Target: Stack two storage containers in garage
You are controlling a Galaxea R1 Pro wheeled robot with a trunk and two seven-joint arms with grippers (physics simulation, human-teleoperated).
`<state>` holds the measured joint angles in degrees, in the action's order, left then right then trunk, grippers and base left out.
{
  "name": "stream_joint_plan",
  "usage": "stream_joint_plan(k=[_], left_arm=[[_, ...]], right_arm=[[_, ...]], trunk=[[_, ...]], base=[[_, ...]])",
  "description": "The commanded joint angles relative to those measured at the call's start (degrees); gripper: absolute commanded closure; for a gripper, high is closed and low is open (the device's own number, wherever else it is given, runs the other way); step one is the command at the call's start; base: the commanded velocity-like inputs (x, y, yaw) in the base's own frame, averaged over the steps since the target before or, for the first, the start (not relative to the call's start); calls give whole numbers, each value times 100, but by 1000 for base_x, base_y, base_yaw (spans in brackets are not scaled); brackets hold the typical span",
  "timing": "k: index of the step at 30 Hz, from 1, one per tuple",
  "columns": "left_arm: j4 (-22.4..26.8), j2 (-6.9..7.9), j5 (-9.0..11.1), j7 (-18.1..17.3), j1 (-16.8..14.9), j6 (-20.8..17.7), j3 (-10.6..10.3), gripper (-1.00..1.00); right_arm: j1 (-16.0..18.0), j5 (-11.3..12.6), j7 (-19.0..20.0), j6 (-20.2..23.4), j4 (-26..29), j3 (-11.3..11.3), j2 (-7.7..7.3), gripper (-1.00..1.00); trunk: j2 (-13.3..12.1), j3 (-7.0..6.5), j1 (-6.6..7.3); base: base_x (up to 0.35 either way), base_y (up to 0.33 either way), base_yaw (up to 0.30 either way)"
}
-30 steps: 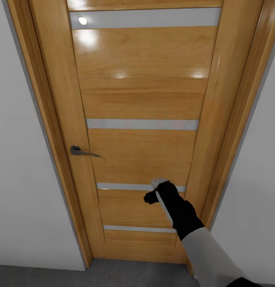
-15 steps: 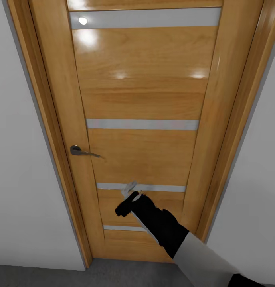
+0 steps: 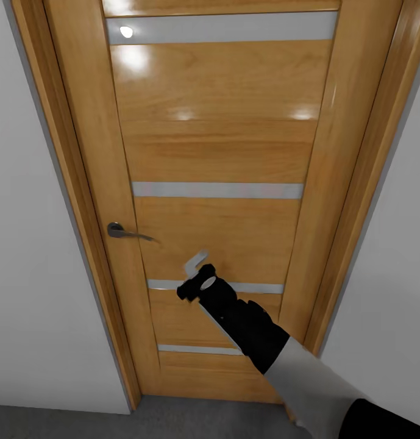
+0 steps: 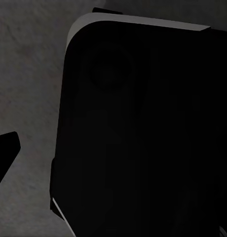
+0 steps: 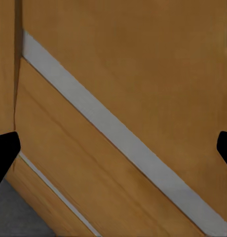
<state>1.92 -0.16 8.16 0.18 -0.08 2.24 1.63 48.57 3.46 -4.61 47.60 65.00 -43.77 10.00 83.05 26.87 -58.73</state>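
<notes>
Storage containers sit nowhere among these views; what the robot faces is a closed wooden door [image 3: 216, 152], and the containers' whereabouts cannot be told from here. At far left in the head view a pale, flat wall [image 3: 27, 256] meets the door frame [image 3: 69, 183], a glossy honey-coloured strip of wood running down to the ground. Just inside it, at mid height, a slim grey metal lever handle [image 3: 127, 232] juts toward the right. The door leaf is smooth and lacquered, with warm grain and bright light reflections near the top, divided by four flat, pale grey horizontal bands [image 3: 217, 189]. Along the bottom edge lies a strip of dark grey, mottled floor [image 3: 173, 421], matte like concrete.

Right of the handle and lower, the right gripper [image 3: 195, 262] is raised in front of the door near the third band, on a black wrist that gives way to a light grey forearm sleeve. From the right wrist camera its two dark fingertips [image 5: 5, 153] stand at opposite edges of the picture, so the jaws are spread wide with nothing between them, and whether they touch the door [image 5: 118, 98] cannot be told. Past the frame at far right, more pale wall [image 3: 392, 274] follows.

The left wrist camera looks at a dark rounded robot body panel [image 4: 143, 128] over grey mottled floor [image 4: 24, 74]; one black fingertip [image 4: 5, 148] shows, and the left jaws' spread cannot be told.
</notes>
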Motion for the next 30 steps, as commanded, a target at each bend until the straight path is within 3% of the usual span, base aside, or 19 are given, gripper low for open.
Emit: stream_joint_plan(k=[1, 12, 30], left_arm=[[1, -1, 37, 3, -1, 13, 12, -100], [1, -1, 37, 0, -1, 13, 12, -100], [1, -1, 36, 0, -1, 13, 12, -100]], right_arm=[[31, 29, -82, 22, 13, -12, 0, -100], [30, -18, -435, -21, 30, -34, 0, -100], [30, -28, -569, -209, 28, -81, 0, -100]], trunk=[[3, 6, 0], [3, 6, 0], [3, 6, 0]], base=[[0, 0, 0], [60, 0, 0], [286, 0, 0]])
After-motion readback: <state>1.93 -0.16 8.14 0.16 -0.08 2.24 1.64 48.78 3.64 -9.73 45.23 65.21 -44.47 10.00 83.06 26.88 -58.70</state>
